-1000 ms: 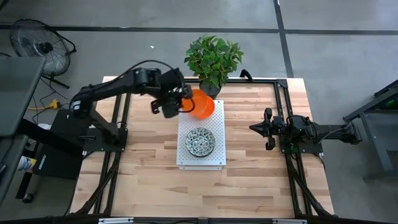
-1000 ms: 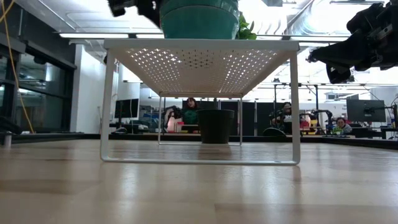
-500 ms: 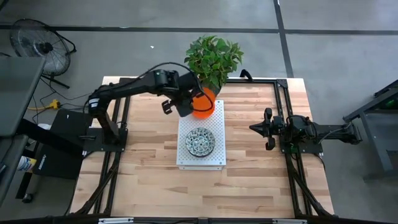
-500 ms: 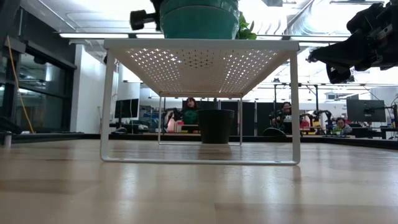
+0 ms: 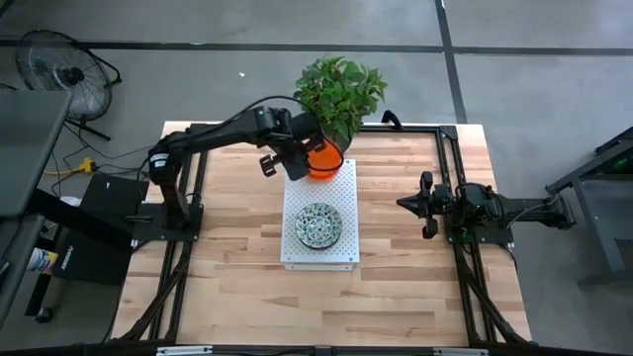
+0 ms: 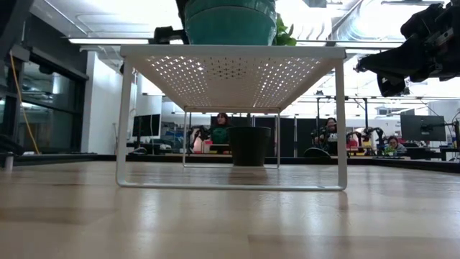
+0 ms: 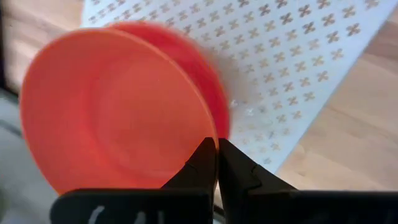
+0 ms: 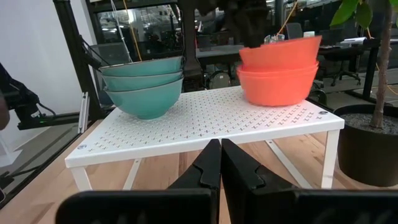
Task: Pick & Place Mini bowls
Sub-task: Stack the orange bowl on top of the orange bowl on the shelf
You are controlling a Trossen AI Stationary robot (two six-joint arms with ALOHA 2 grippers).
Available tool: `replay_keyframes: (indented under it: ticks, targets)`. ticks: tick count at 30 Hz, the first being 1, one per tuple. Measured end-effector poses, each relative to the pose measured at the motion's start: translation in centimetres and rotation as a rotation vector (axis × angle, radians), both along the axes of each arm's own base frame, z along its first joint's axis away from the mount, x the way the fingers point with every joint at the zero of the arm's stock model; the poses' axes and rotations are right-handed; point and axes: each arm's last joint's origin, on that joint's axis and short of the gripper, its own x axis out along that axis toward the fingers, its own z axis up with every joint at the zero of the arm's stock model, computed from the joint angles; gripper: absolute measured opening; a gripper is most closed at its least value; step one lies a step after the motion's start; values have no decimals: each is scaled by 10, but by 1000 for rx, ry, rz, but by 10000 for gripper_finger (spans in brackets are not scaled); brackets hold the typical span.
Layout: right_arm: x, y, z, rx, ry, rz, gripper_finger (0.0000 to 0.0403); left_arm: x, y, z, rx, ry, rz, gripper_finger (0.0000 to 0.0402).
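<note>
While clamped by the rim in the left gripper [image 7: 217,163], the plain orange bowl [image 7: 118,109] tilts.

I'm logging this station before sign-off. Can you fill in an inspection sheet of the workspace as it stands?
Surface: wooden table carrying a white perforated shelf.
Job's things: stacked teal patterned bowls; orange bowl stack on the shelf's far end.
Clutter: potted plant at the table's far edge.
Grippers: left gripper shut on the top orange bowl's rim; right gripper shut, empty, right of the shelf.
Cables: yellow cable on the floor, left.
Surroundings: floor fan; people at desks behind.
</note>
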Motion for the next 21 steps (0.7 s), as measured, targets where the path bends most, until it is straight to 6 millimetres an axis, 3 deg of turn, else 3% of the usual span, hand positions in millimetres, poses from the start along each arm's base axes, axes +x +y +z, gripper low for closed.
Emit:
replay_keyframes:
  ticks: [21]
  targets:
    - [0,0,0,0,0,-2,0,-6,-9,-5,-196,56,-9,0]
